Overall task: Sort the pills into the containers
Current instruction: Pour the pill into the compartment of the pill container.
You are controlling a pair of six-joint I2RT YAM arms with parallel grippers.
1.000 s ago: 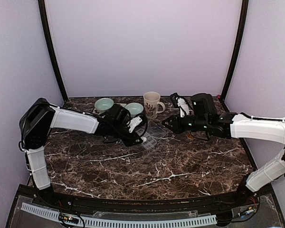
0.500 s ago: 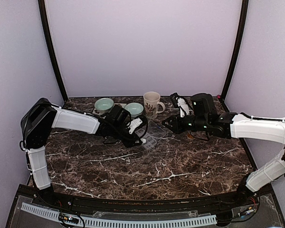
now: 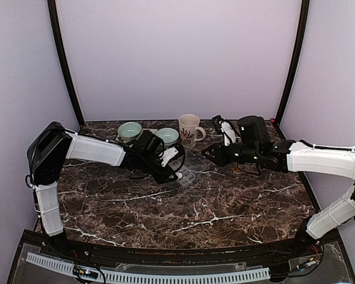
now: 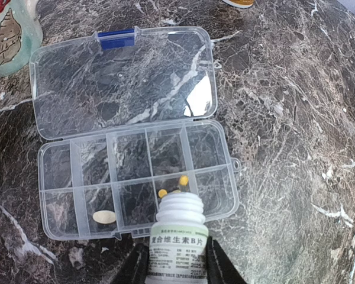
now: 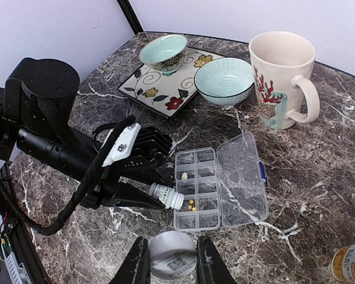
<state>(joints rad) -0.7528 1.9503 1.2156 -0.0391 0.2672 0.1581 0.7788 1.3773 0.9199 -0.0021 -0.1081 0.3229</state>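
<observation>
The containers are one clear organiser box [image 4: 59, 171] lying open on the marble, lid [image 4: 124, 77] folded back; it also shows in the right wrist view [image 5: 208, 155] and the top view [image 3: 189, 171]. My left gripper [image 4: 177, 263] is shut on a white pill bottle [image 4: 178, 236], uncapped and tipped on its side, mouth over a near-row compartment. Small yellow pills [image 4: 183, 180] lie in that compartment. An oval beige pill [image 4: 105, 216] lies two compartments to the left. My right gripper [image 5: 172, 260] is shut on a round white cap [image 5: 172, 254], held high above the table, well clear of the box.
A cream mug [image 5: 281, 77] with a red pattern stands behind the box. Two pale green bowls [image 5: 163, 50] [image 5: 223, 80] and a flowered square plate [image 5: 148, 89] sit at the back left. An amber bottle [image 5: 352, 263] stands at the right.
</observation>
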